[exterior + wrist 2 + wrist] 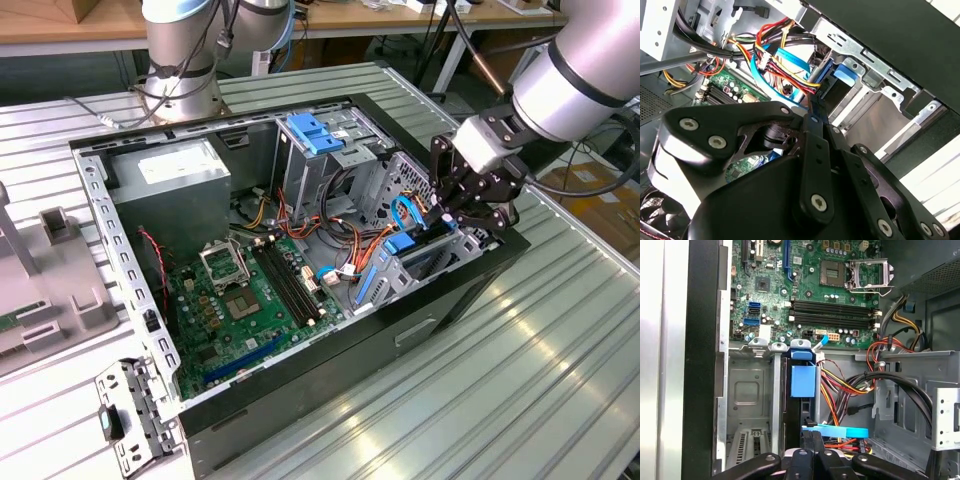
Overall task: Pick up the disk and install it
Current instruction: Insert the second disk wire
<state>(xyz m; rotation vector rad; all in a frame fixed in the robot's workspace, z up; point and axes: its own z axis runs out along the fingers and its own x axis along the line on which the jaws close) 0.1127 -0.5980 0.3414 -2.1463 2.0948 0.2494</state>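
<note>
- The gripper (478, 212) hangs at the case's edge on the exterior view's right; in the first wrist view its black fingers (812, 447) sit pressed together over the disk (801, 385), which stands on edge in a drive bay.
- The step in hand looks like seating the disk: push straight along the rails, steady, clear of the cables (850, 385).
- Disk rails are smooth blue plastic; the bay walls (747, 390) are thin, stamped grey metal.
- Beyond, the green motherboard (805, 285) is flat and studded.
</note>
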